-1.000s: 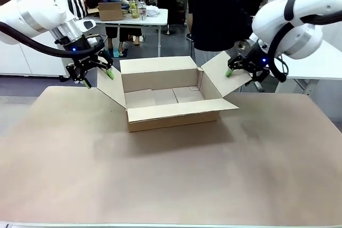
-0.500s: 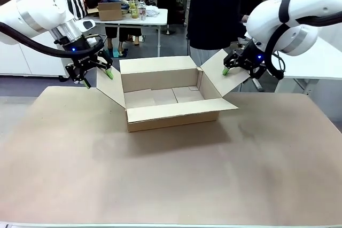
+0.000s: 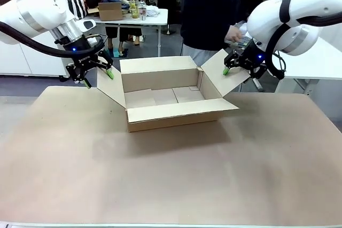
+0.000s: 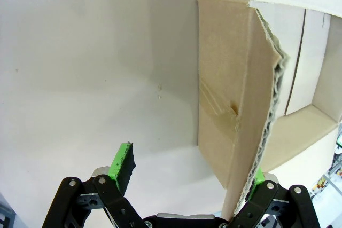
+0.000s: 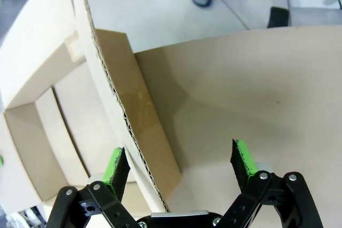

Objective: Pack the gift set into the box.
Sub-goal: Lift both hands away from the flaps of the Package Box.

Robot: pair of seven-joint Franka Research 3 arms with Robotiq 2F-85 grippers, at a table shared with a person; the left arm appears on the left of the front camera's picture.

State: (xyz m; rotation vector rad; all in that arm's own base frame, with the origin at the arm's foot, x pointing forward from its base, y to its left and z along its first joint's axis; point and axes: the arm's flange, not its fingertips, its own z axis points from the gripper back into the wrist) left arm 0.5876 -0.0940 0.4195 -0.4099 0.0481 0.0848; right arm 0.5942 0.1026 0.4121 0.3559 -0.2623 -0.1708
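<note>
Box point(image 3: 172, 119) of stiff, probably light cardboard stands open mid-frame; left gripper point(image 3: 98, 79) and right gripper point(image 3: 238, 69) straddle its side flaps, fingers spread, likeliest holds.

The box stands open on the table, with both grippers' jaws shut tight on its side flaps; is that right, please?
Not quite: the box stands open, but the left gripper and right gripper straddle its side flaps with jaws open, as both wrist views show.

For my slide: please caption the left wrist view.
Open left gripper straddles the corrugated edge of a side flap of the box.
</note>
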